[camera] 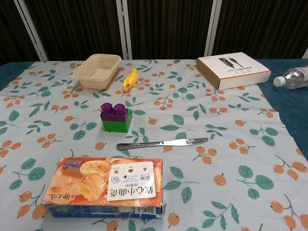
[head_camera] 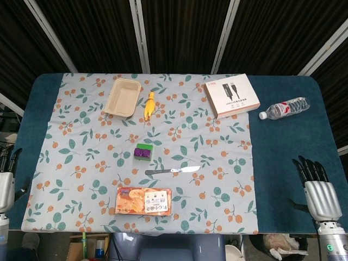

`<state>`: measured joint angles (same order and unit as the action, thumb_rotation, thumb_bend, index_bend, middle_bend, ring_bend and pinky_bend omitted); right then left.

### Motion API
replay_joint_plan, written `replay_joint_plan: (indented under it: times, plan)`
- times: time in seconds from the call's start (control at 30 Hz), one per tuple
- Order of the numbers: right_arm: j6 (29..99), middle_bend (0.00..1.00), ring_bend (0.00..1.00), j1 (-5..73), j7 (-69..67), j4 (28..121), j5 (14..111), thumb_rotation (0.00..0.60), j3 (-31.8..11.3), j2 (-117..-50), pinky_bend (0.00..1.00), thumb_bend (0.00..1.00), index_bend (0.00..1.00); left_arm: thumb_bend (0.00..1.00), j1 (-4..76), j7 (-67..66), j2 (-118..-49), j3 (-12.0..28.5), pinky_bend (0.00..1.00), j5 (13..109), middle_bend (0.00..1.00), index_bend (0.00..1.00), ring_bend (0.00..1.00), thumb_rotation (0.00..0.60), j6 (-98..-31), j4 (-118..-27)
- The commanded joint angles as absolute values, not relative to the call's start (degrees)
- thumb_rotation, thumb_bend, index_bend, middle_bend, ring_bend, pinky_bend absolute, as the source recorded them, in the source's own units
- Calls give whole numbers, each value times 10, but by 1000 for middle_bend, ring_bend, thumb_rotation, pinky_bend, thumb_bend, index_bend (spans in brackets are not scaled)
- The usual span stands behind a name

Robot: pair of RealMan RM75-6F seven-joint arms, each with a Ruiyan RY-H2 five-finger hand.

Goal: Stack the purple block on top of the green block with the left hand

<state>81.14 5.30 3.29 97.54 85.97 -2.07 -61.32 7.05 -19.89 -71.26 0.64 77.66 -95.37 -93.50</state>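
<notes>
The purple block (camera: 114, 111) is sitting on top of the near half of the green block (camera: 117, 124), studs up, near the middle of the floral tablecloth (camera: 231, 144). Neither of my hands is touching the stack.

My left hand (head_camera: 5, 182) is showing only partly at the near left edge of the head view, off the cloth and well apart from the blocks; it is holding nothing, with fingers extended and slightly apart. My right hand (head_camera: 319, 193) is resting at the near right, over the blue table surface (head_camera: 288, 152), fingers straight and apart, holding nothing. The chest view is showing neither hand.

A table knife (camera: 162, 143) is lying just near of the stack, blade pointing right. A packet of biscuits (camera: 107, 186) is lying nearer still. At the far side, a beige tray (camera: 96, 70) is sitting left of a yellow toy (camera: 130, 79). A white box (camera: 233, 70) is lying far right, and a plastic bottle (head_camera: 284, 108) is lying on its side to the right of it.
</notes>
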Motion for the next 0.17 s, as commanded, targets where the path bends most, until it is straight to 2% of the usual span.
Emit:
replay_joint_plan:
  times: [0.03, 0.17]
  plan:
    - [811, 9, 0, 54, 37, 976, 860, 600, -20, -614, 0, 82, 85, 378, 70, -206, -716, 6, 0, 783, 54, 112, 0, 600, -947, -931]
    - [806, 9, 0, 54, 46, 974, 853, 600, -20, -616, 0, 81, 85, 378, 68, -216, -717, 10, 0, 788, 54, 113, 0, 600, -943, -935]
